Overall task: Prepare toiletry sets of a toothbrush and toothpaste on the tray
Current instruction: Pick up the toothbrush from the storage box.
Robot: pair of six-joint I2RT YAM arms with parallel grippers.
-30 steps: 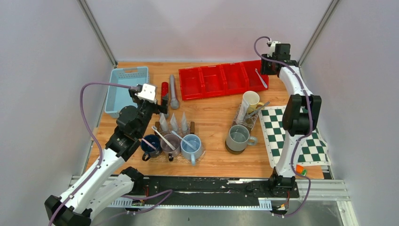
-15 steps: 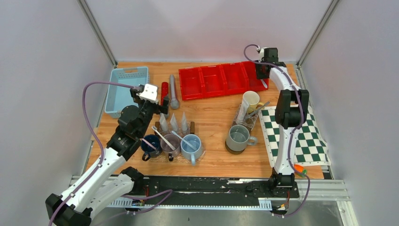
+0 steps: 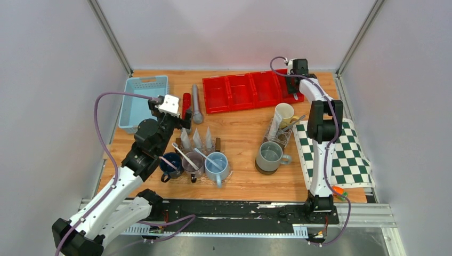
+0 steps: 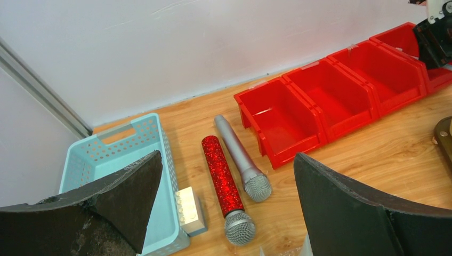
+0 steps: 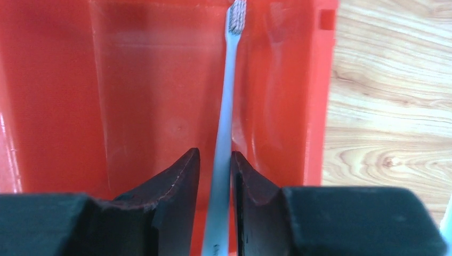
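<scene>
Right gripper point(image 5: 215, 160) sits low in the end compartment of the red tray point(image 5: 133, 80), at the table's 1 o'clock corner. Its jaws stand narrow, one finger on each side of a toothbrush point(image 5: 226, 96) handle. The right finger touches the handle and a sliver of red shows at the left finger; cannot tell whether the grip is firm. The toothbrush lies in that compartment close to its right wall, bristle head toward 12 o'clock in the wrist view. Left gripper point(image 4: 226, 160) is wide open and holds nothing, over the table's 9 o'clock side. At its 12 o'clock a red microphone point(image 4: 218, 170) and a grey microphone point(image 4: 234, 149) lie side by side, with a blue basket point(image 4: 96, 160) at 10 o'clock. In the top view, toothpaste tubes point(image 3: 197, 138) stand upright in a row at its 5 o'clock. Three mugs point(image 3: 194, 166) holding more toothbrushes point(image 3: 184, 153) stand just at 6 o'clock of the tubes.
</scene>
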